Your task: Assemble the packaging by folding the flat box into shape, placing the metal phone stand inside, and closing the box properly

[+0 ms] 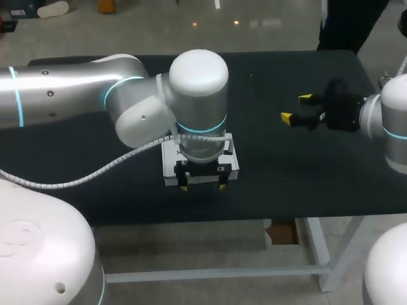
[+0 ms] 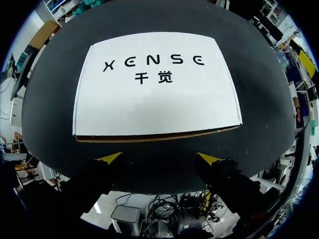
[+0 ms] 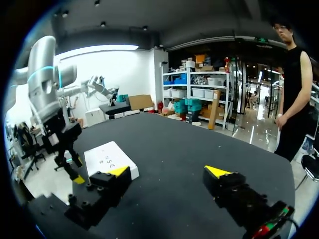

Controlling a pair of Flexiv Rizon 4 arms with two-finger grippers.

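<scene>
A white box (image 1: 170, 168) with black print lies flat and closed near the table's front edge. In the left wrist view the box (image 2: 157, 89) shows its shut lid and a brown cardboard edge facing my left gripper (image 2: 159, 158). My left gripper (image 1: 203, 187) hangs open just above the box's near edge, with nothing between its fingers. My right gripper (image 1: 296, 108) stands open and empty over the table's right side, well away from the box. From the right wrist the box (image 3: 107, 158) lies ahead of my right gripper (image 3: 167, 172), beside the left arm (image 3: 47, 84). No metal phone stand is in view.
The black table (image 1: 280, 165) spreads wide behind and to the right of the box. Its front edge runs just below the left gripper. A person stands beyond the far right corner, not touching the table.
</scene>
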